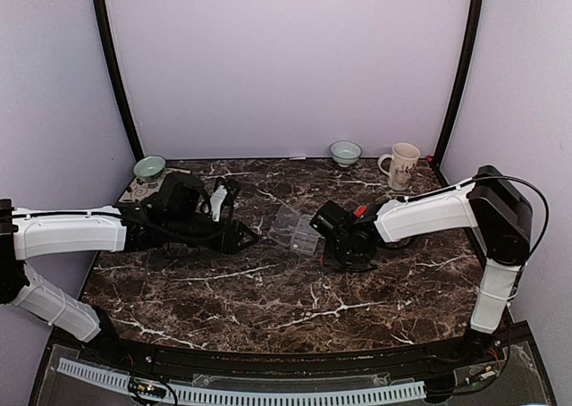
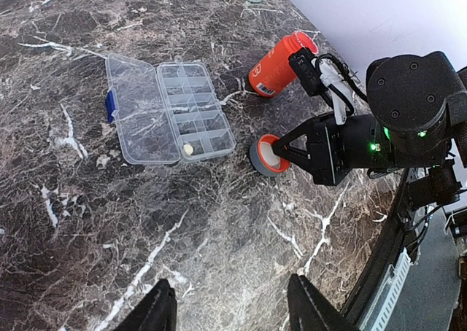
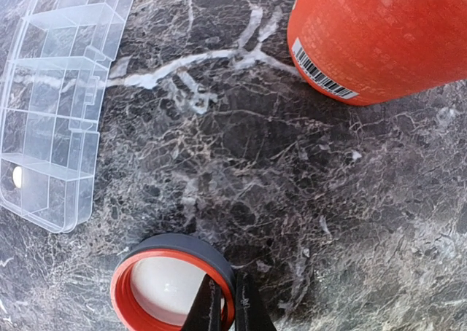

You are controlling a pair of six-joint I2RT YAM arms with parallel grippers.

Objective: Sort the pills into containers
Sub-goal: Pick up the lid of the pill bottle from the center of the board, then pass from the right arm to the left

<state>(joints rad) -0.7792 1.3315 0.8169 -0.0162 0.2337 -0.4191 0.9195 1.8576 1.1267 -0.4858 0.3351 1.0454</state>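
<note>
One pill [image 2: 189,149] in box [image 2: 139,116], other compartments empty; sorting barely begun. Bottle [image 2: 281,65] uncapped. Right gripper [image 3: 226,302] pinches cap [image 3: 157,287] rim; left gripper [image 2: 230,280] open, empty.

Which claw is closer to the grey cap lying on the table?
Right. The right gripper pinches the grey cap at its rim; the left gripper hangs open, well short of it.

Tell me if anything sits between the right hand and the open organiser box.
Only the loose bottle cap, right at the right hand on its box side. Beyond it, bare marble reaches the organiser box. The orange bottle lies off to the side.
</note>
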